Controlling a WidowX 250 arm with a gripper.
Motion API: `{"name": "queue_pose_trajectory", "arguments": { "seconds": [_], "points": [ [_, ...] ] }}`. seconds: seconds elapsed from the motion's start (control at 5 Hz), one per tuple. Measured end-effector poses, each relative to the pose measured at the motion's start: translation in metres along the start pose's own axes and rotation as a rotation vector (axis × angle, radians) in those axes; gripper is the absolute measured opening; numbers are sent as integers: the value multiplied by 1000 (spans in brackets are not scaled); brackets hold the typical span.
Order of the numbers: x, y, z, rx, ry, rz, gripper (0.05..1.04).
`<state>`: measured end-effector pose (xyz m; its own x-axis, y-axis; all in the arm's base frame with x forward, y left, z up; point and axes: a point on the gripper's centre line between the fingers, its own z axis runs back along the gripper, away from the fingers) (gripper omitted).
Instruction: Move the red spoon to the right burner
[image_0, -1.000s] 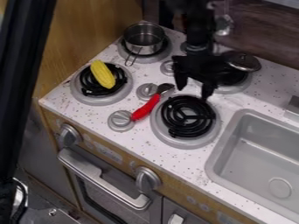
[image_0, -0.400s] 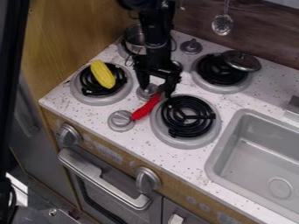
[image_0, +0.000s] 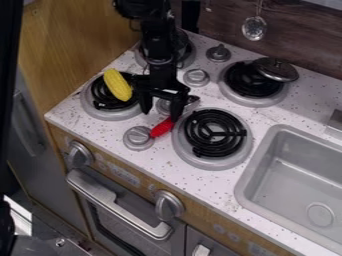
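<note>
My gripper (image_0: 160, 115) hangs over the stove between the two front burners, open, one finger to each side of a gap. Its right finger overlaps the middle of the red spoon (image_0: 161, 128), hiding part of the handle; whether they touch I cannot tell. The spoon lies slanted among the knobs, with its handle end beside the front knob and its grey head towards the back. Just right of it is the front right burner (image_0: 214, 133), a black coil in a grey ring.
Yellow corn (image_0: 117, 85) lies on the front left burner (image_0: 97, 111). A lid (image_0: 276, 69) rests on the back right burner (image_0: 250, 102). The arm partly covers a metal pot at the back left. Knobs (image_0: 138, 138) stand between the burners, and a sink (image_0: 250, 187) is at the right.
The gripper has moved left from above the back right burner, then down and forward over the spoon. Spoon, corn and lid have stayed where they were.
</note>
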<state>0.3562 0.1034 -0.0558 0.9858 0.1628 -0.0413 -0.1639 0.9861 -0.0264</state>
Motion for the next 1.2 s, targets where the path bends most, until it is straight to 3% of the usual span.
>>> {"name": "queue_pose_trajectory", "arguments": {
  "seconds": [0.4, 0.6, 0.8, 1.0, 1.2],
  "points": [
    [-16, -3, -2, -38, 81, -6, 999],
    [-14, -4, 1, -41, 91, -23, 999],
    [-15, -8, -11, -59, 154, -65, 999],
    [-15, -8, -14, -62, 182, -84, 998],
    [-15, -6, -19, -49, 169, -89, 961]
  ]
}}
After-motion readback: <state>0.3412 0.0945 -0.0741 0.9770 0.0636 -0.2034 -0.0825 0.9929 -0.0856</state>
